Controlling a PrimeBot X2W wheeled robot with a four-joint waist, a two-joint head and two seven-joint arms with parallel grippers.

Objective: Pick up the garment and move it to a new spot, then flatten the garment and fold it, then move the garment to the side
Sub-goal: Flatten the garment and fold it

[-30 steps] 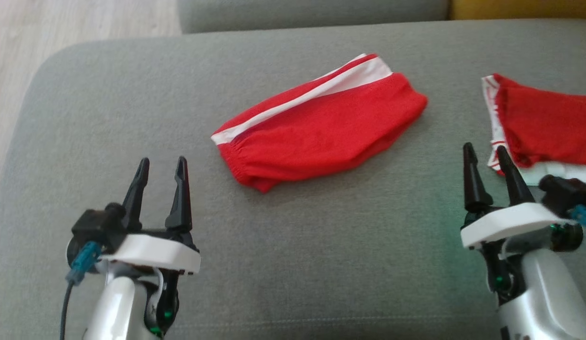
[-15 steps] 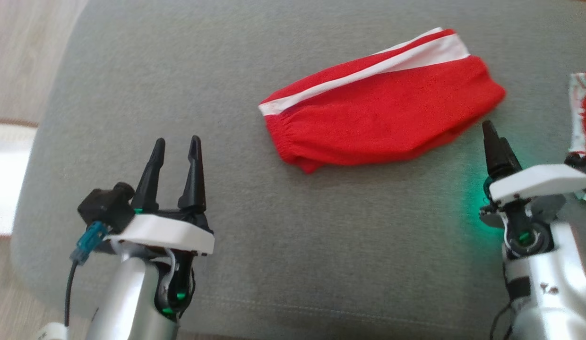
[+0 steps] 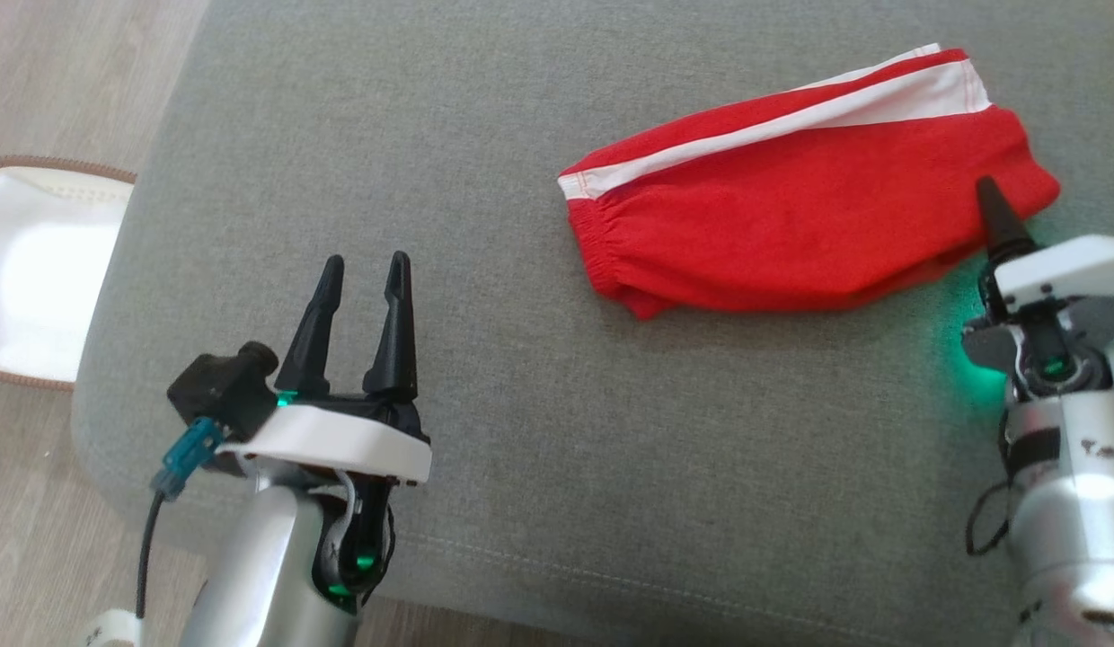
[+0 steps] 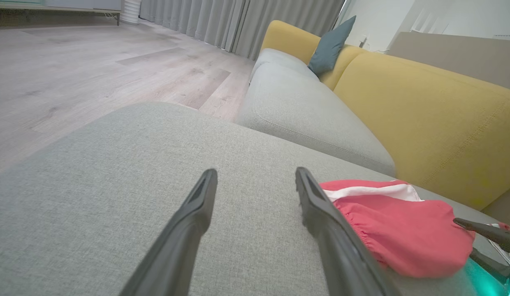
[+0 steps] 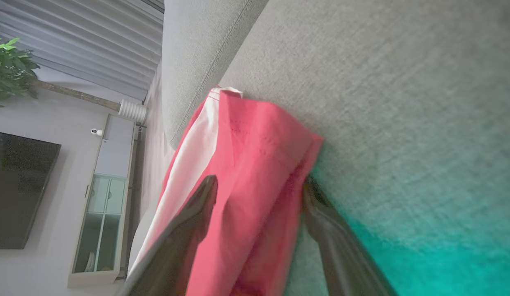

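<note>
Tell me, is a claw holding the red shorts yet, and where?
Nothing is held. The right claw stands open at one end of the red shorts; the left claw is open over the grey cushion, apart from them.

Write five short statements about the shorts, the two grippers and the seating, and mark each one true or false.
1. The red shorts lie on the grey cushion. True.
2. The left gripper is shut on the shorts. False: it is open over bare cushion, apart from them.
3. The right gripper stands open at one end of the shorts. True.
4. The shorts' stripe is blue. False: it is white.
5. The sofa back is yellow. True.
</note>
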